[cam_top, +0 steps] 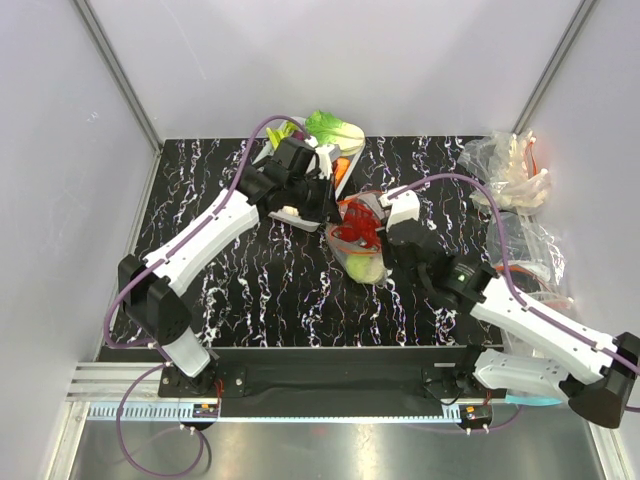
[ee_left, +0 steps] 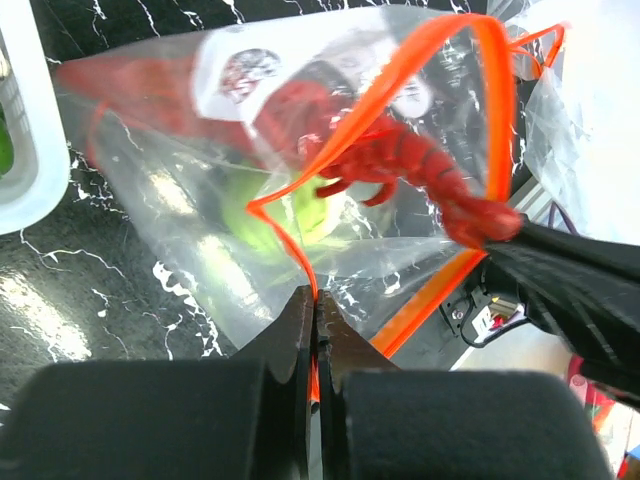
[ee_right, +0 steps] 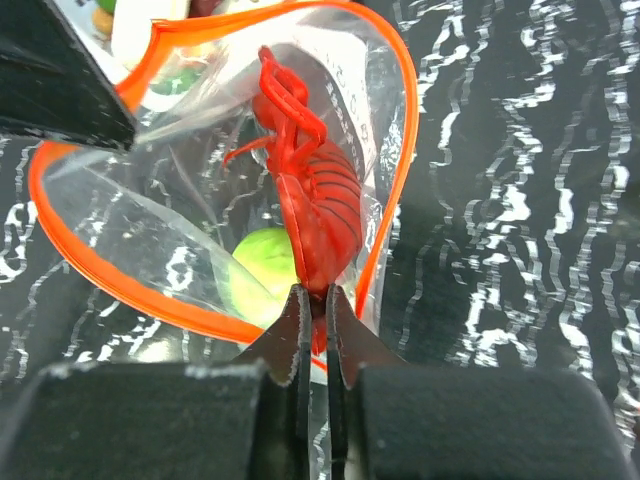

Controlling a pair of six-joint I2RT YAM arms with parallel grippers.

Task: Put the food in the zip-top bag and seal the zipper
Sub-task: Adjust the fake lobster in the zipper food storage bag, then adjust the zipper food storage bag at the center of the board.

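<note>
The clear zip-top bag (cam_top: 352, 240) is held up mid-table with its mouth open. My left gripper (ee_left: 317, 297) is shut on the red-orange zipper (ee_left: 490, 90) strip at one side of the mouth; in the top view the left gripper (cam_top: 328, 205) is just left of the bag. My right gripper (ee_right: 312, 292) is shut on the tail of the red lobster (ee_right: 315, 190), whose head and claws reach into the bag. The pale green cabbage (ee_right: 262, 270) lies inside, below the lobster (ee_left: 400, 160). The right gripper (cam_top: 386, 245) is at the bag's right side.
A white tray (cam_top: 325, 150) with green leafy toys stands behind the left gripper at the back. Wrinkly clear plastic heaps (cam_top: 510, 170) lie at the back right and along the right edge (cam_top: 535, 250). Enclosure walls close in on three sides.
</note>
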